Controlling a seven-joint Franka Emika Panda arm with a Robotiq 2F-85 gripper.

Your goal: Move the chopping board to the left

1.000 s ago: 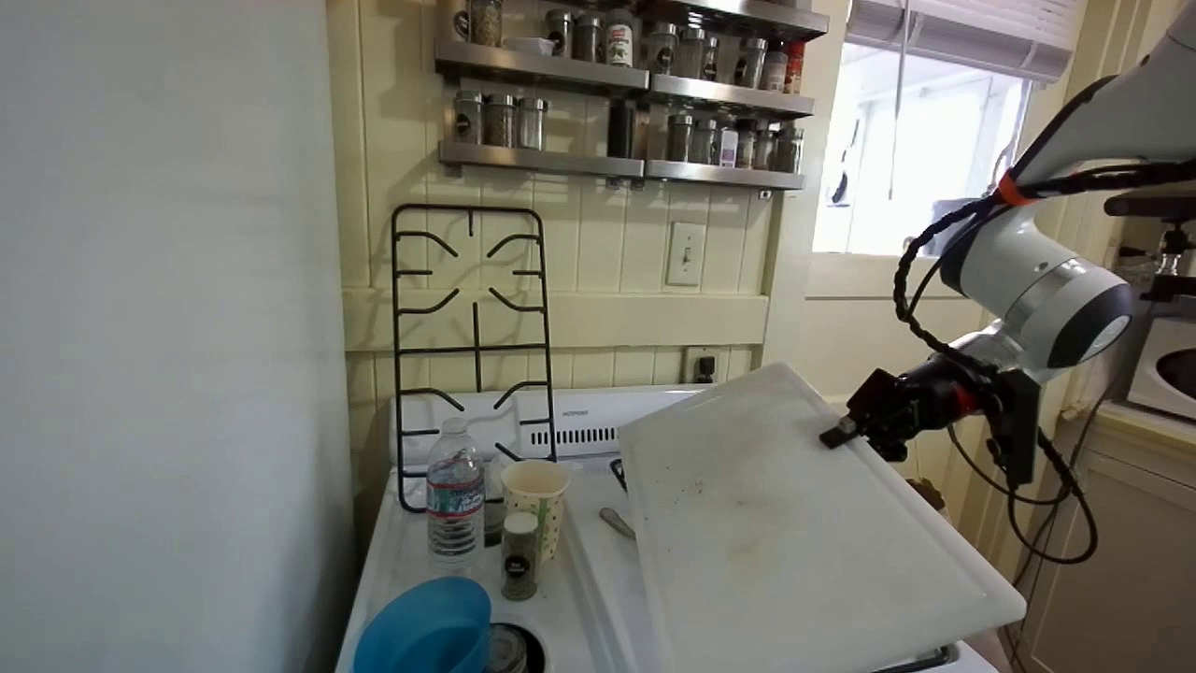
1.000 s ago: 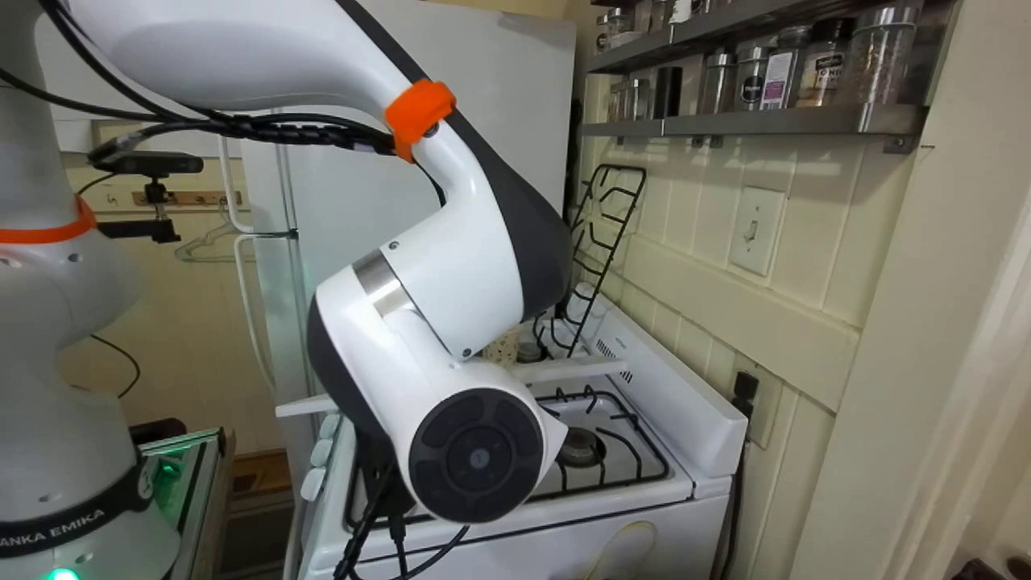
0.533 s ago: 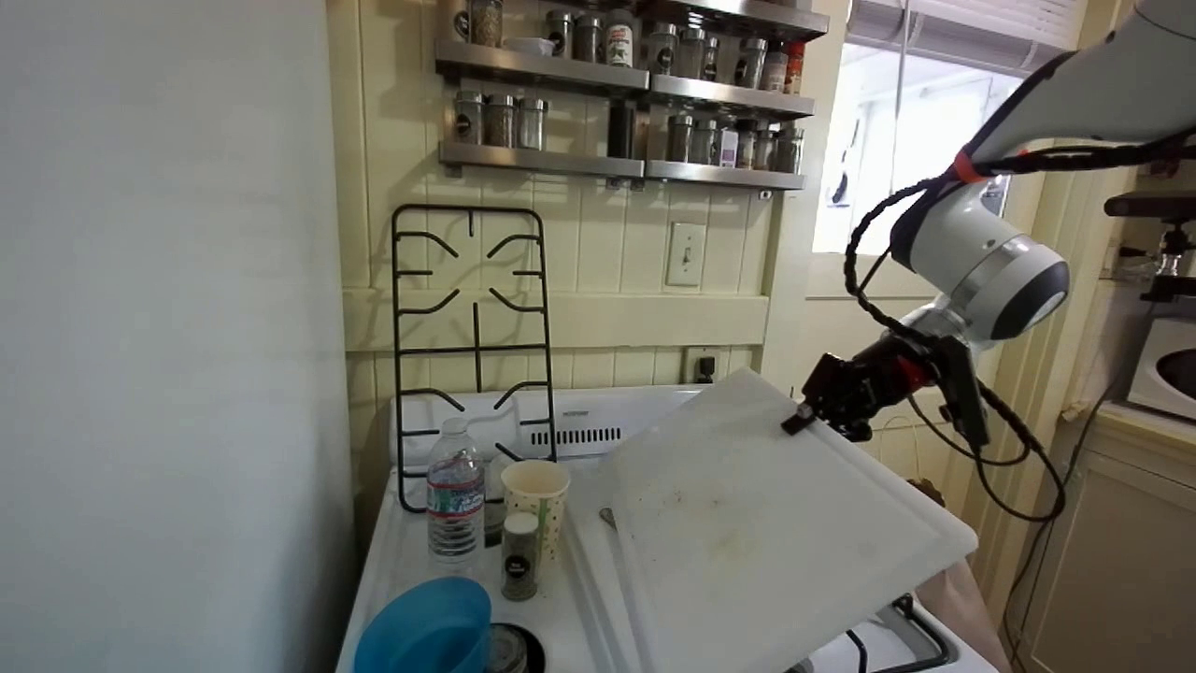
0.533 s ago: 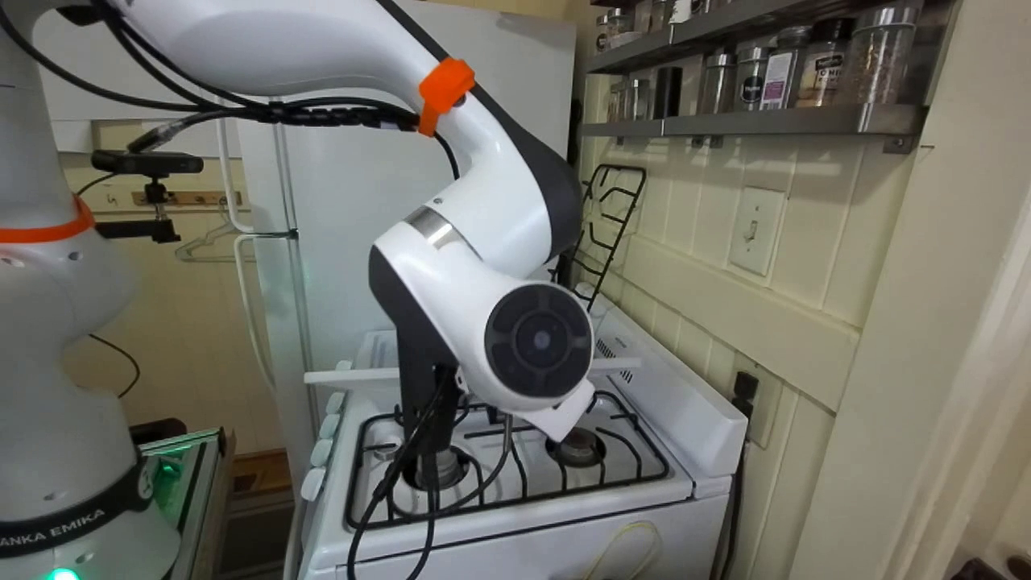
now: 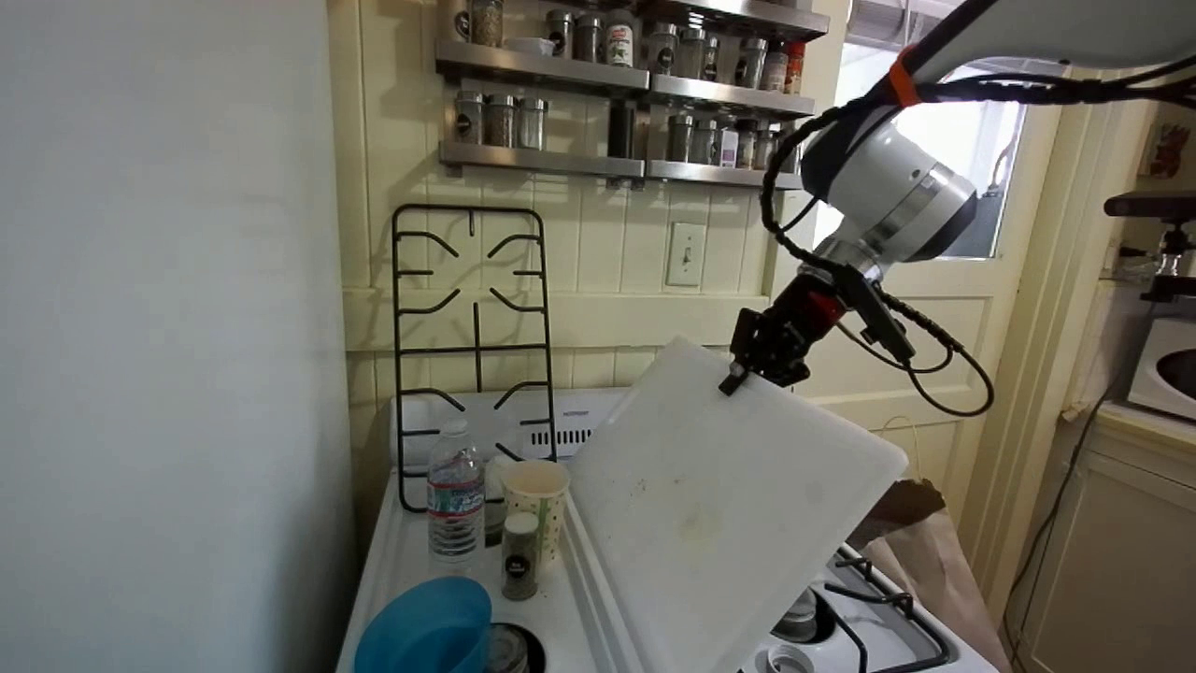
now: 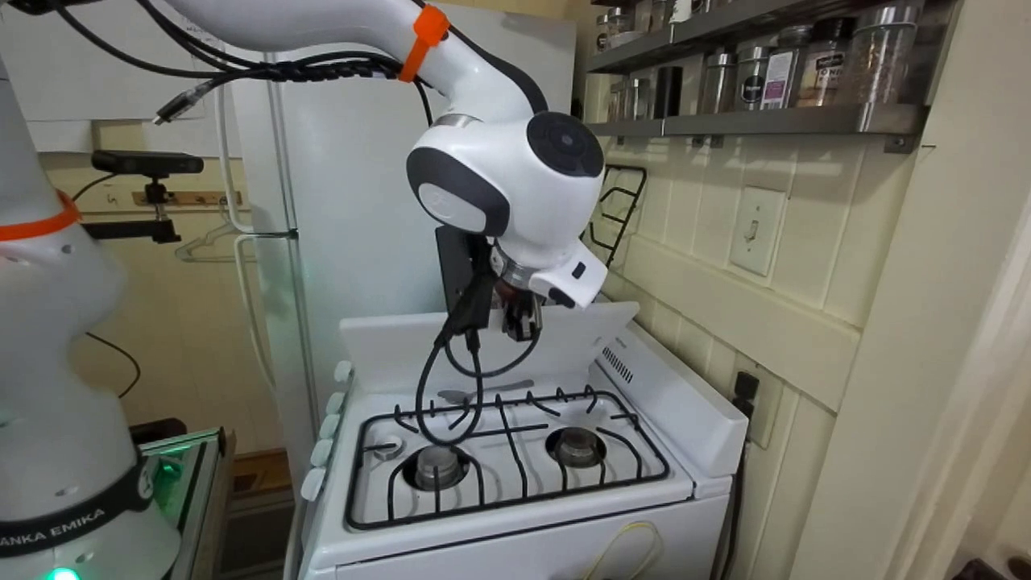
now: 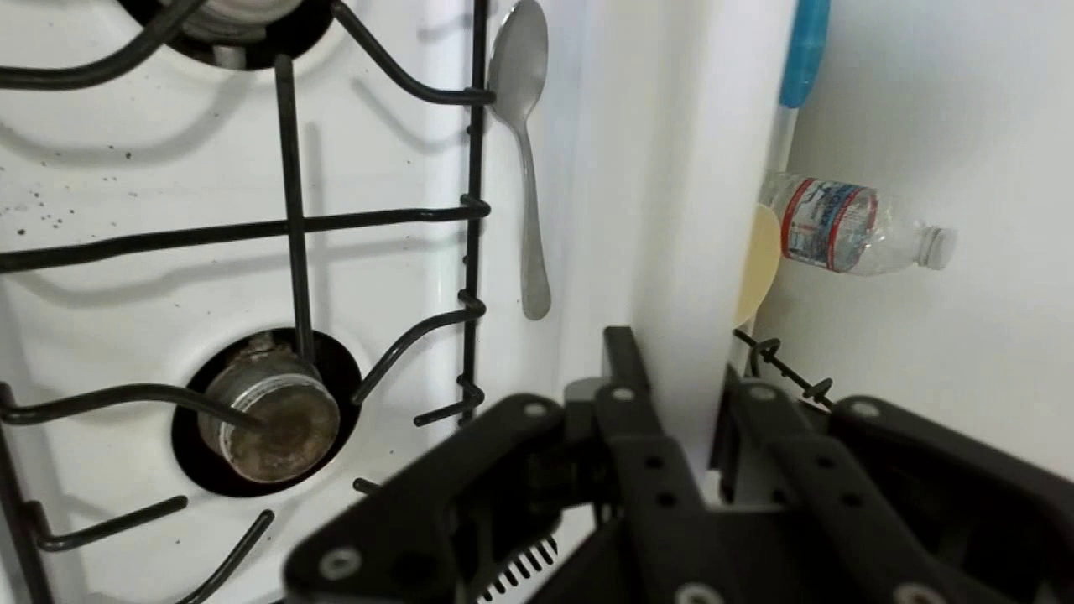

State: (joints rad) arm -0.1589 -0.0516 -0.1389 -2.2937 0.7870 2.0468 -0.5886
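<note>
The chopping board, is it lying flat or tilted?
Tilted: in an exterior view, the chopping board slants up to the gripper holding its upper edge.

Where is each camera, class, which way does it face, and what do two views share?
Exterior view: before the white stove, facing the cream panelled wall; white arm, black tool show.
Exterior view: beside the stove, facing the tall white refrigerator; arm, tool, white base show.
Wrist view: arm-mounted, looking down at the black wire grate; tool's black fingers show.
Both exterior views share the white rectangular chopping board.
</note>
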